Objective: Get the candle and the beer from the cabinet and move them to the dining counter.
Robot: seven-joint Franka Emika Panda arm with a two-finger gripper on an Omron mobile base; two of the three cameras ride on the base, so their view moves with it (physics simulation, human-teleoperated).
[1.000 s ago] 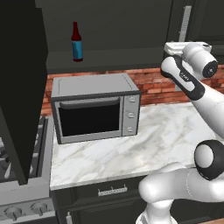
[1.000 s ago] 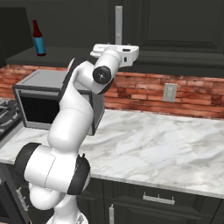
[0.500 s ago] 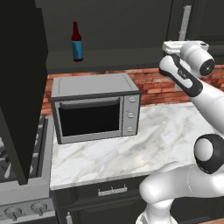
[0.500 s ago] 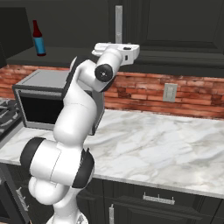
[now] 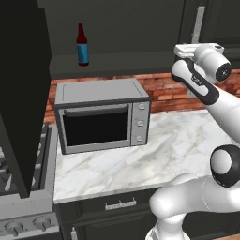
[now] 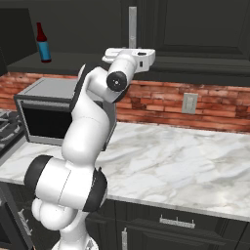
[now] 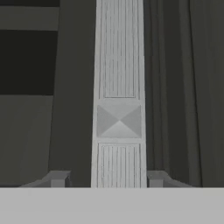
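At upper right of the left base view, the gripper (image 5: 199, 48) is seen raised against the cabinet (image 5: 140, 28), right at the lower end of a vertical silver bar handle (image 5: 198, 23). In the right base view the same gripper (image 6: 131, 49) is placed upper centre, below that handle (image 6: 132, 20). In the hand view the handle (image 7: 119, 92) is shown running top to bottom through the middle of the frame, with the two fingertips (image 7: 58, 178) set on either side of it at the bottom. The fingers are open around the bar, with a clear gap visible on the left and almost none on the right; whether contact is made cannot be told.

The beer (image 5: 82, 45) is seen upright in the open cabinet bay at upper left of the left base view, above the grey microwave (image 5: 101, 115). In the right base view the beer (image 6: 43, 43) is at far upper left. It is well apart from the gripper, off toward the left edge in both base views, at about the same height.

The microwave is set on the marble counter (image 5: 168, 150) against the red brick backsplash (image 6: 210, 105). An open dark cabinet door (image 5: 21, 79) is seen along the left edge of the left base view.
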